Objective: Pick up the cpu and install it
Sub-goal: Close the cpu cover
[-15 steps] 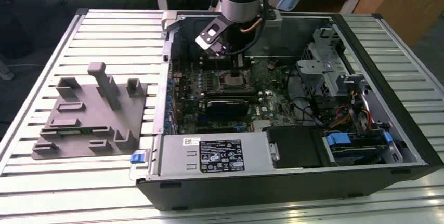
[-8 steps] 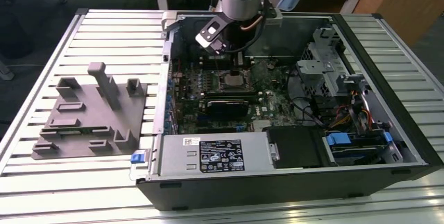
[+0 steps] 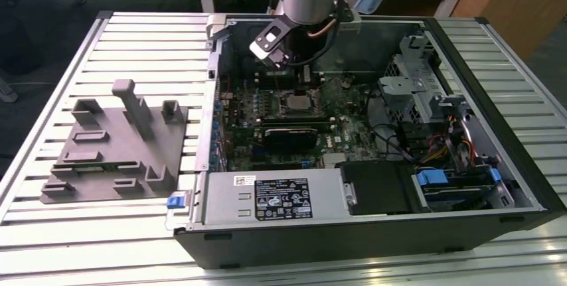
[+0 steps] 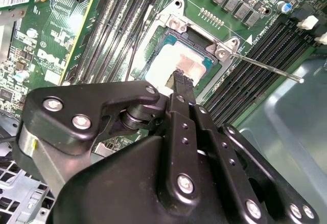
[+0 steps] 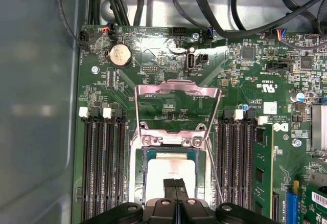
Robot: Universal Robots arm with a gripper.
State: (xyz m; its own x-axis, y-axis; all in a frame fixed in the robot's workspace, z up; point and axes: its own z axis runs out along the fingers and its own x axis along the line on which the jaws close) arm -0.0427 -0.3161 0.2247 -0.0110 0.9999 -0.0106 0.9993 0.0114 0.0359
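Hanging over the open case [image 3: 496,186] in the exterior view's upper middle, the gripper [image 5: 176,184] holds its jaws pinched together and empty (probably to press) above the cpu [image 5: 161,175], which lies flat in its socket [image 5: 134,183] beneath the raised retention frame [image 5: 176,87].

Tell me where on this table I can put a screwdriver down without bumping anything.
Bare slats of the table lie on the near and far sides of the grey fixture, on the exterior view's left, plus a strip past the computer case on that view's right. Inside the case is crowded: the gripper sits over the cpu.
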